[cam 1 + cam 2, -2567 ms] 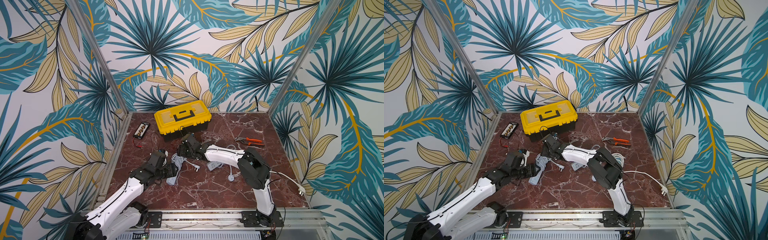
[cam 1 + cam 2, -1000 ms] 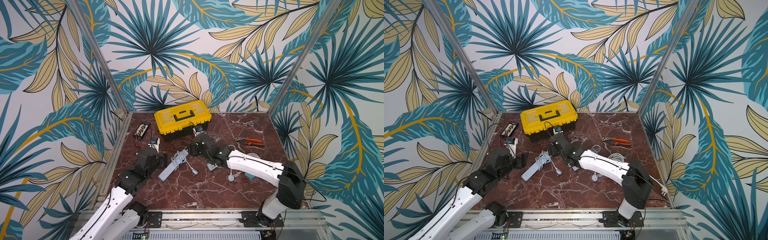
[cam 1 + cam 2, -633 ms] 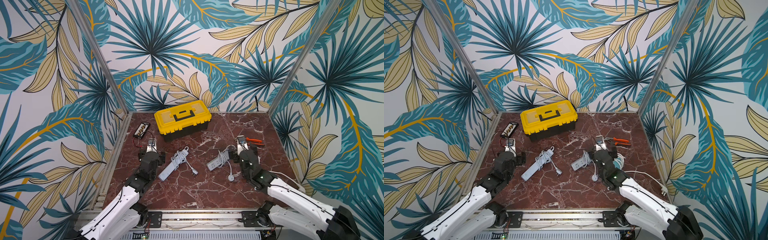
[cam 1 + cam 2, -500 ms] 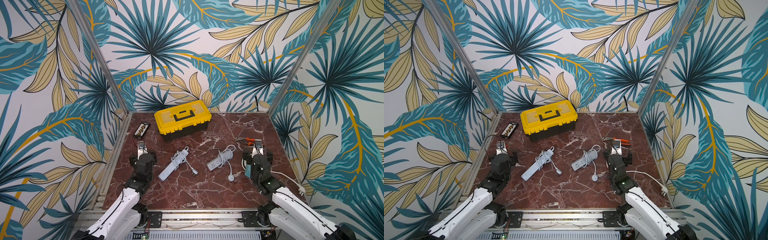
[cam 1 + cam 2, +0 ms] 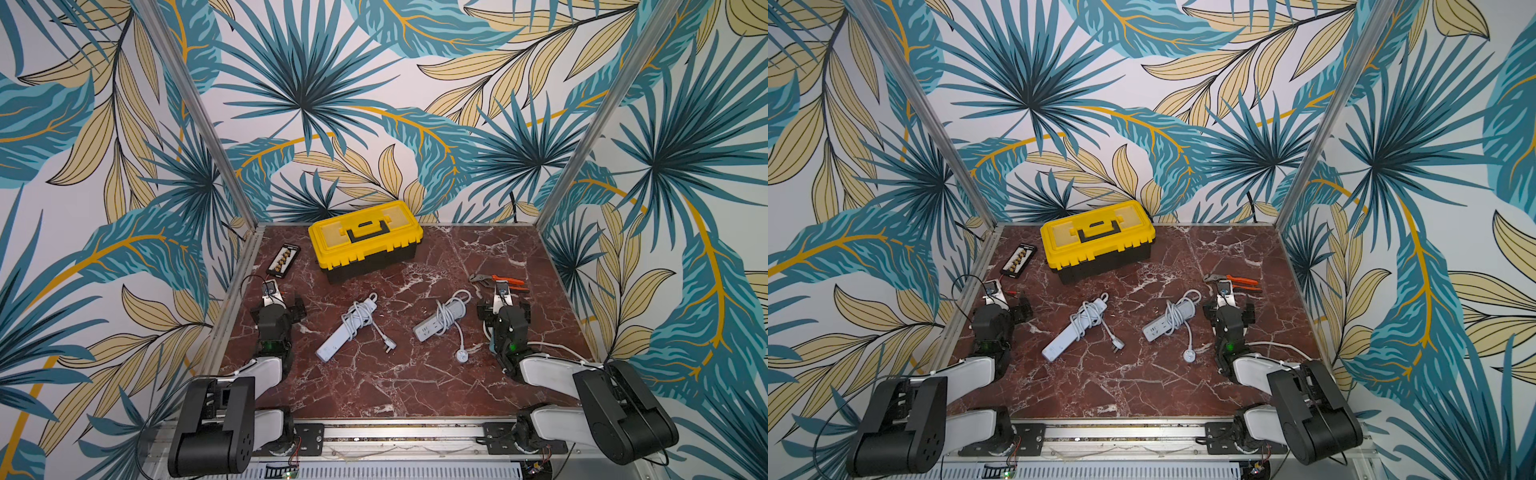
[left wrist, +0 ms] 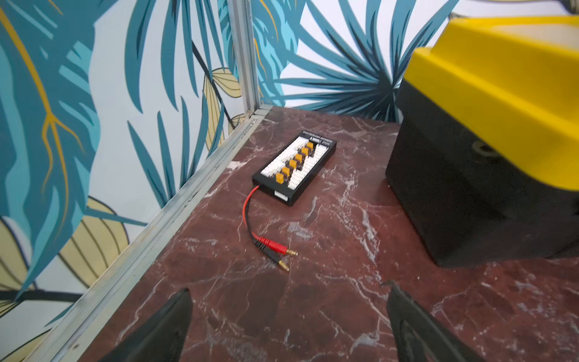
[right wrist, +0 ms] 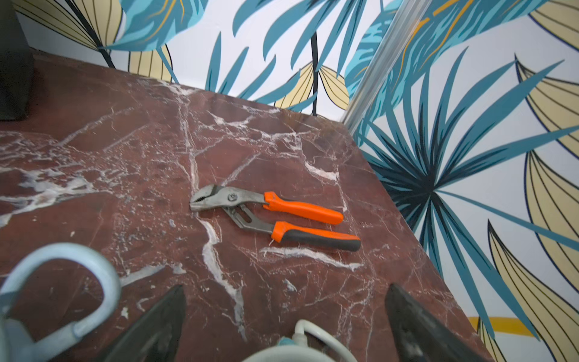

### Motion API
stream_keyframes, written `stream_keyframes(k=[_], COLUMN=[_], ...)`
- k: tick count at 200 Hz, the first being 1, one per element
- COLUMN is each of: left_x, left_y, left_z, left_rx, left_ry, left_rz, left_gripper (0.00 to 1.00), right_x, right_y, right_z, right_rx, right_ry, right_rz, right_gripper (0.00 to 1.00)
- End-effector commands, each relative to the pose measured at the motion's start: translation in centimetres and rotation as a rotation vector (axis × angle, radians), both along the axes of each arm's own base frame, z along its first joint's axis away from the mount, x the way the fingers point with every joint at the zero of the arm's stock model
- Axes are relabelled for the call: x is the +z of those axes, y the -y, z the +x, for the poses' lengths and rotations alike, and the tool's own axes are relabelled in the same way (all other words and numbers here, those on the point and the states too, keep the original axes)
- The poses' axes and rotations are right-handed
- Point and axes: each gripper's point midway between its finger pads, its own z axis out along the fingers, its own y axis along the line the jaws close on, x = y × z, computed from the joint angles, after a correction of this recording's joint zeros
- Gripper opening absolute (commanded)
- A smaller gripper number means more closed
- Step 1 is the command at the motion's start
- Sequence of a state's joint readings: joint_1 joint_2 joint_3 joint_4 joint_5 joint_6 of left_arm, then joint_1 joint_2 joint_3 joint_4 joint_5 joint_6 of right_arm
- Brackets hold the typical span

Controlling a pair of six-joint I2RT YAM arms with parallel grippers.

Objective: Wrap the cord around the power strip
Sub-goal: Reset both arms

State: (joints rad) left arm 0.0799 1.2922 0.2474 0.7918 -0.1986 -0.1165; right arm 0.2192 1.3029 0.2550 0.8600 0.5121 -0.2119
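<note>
Two white power strips lie mid-table in both top views, each with its cord wound round it. On the left strip (image 5: 347, 328) the cord (image 5: 357, 311) ends in a loose plug (image 5: 388, 347). The right strip (image 5: 1167, 322) trails a round plug (image 5: 1188, 355). My left gripper (image 5: 279, 302) is open at the table's left side, away from the strips, with bare marble between its fingers (image 6: 175, 313). My right gripper (image 5: 503, 305) is open beside the right strip, holding nothing. A cord loop (image 7: 78, 266) shows close to it.
A yellow toolbox (image 5: 365, 239) stands at the back. A black connector board (image 6: 294, 169) with red and black leads (image 6: 269, 246) lies back left. Orange-handled pliers (image 7: 275, 216) lie ahead of the right gripper. Another white cord (image 5: 552, 347) runs under the right arm. Walls close three sides.
Both arms have drawn back from the left power strip to the table's sides. Both grippers have opened. The left strip now lies free on the table, wound in its cord.
</note>
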Motion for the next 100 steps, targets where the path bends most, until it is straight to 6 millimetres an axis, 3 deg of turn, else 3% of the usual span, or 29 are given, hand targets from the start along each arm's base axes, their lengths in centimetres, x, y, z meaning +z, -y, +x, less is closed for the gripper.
stream_keyframes(k=[1, 21, 84, 100], left_x=[0.9, -0.4, -0.3, -0.3], left_y=[1.5, 2.0, 1.8, 1.8], left_z=[1.7, 2.6, 2.7, 2.7], left_rx=[-0.111, -0.145, -0.128, -0.129], left_ry=[0.095, 0.058, 0.067, 0.067], left_rz=[-0.033, -0.043, -0.040, -0.039], left_gripper=[0.97, 0.99, 1.00, 0.99], right_x=[1.4, 1.1, 1.2, 1.5], right_y=[-1.2, -1.2, -1.7, -1.5], right_z=[0.2, 0.9, 0.0, 0.1], right_rx=[0.095, 0.111, 0.178, 0.170], right_ry=[0.059, 0.020, 0.041, 0.043], right_rz=[0.016, 0.025, 0.060, 0.136], right_gripper=[0.99, 0.99, 0.99, 0.99])
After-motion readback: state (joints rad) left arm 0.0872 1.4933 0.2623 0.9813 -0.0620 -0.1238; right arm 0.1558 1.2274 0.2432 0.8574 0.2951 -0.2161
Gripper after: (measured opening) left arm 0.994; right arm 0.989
